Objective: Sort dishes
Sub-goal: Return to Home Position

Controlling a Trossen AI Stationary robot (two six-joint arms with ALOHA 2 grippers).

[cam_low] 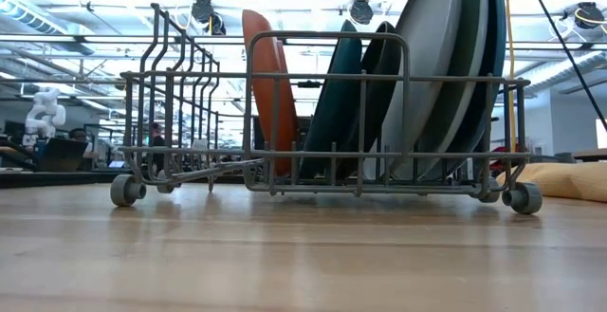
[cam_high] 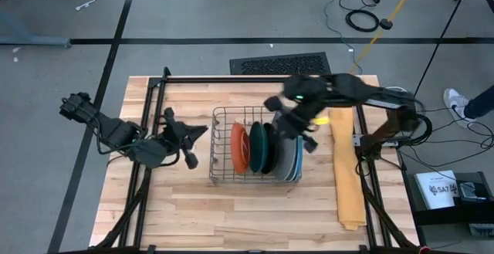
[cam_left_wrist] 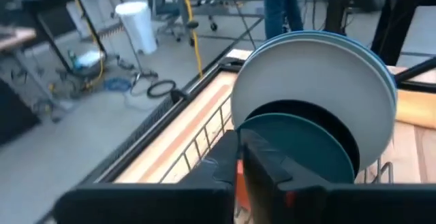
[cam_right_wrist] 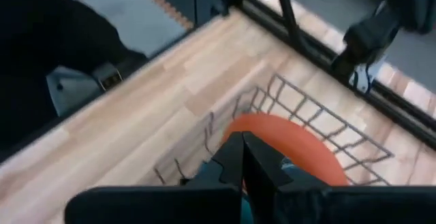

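Pale wooden tabletop [cam_high: 231, 215] filled the high view, with a yellow-orange folded cloth [cam_high: 347, 181] along its right side and a grey wire rack [cam_high: 215, 142] at its centre. All six plates stood on edge in that rack, their faces turned towards the two arms. Two blue plates [cam_high: 298, 161] were at the right end, then the grey plate [cam_high: 285, 157], the black plate [cam_high: 269, 150], the teal plate [cam_high: 257, 147] and, leftmost, the orange plate [cam_high: 239, 147]. The right gripper [cam_right_wrist: 240, 146] hung over the smaller plates' rims, empty, its fingers pressed together as far as its wrist view showed. The left gripper [cam_left_wrist: 238, 149] waited just beside the rack's left end, likewise closed on nothing. Being the nearer, the right arm would probably need to rise clear of the rims before swinging home.
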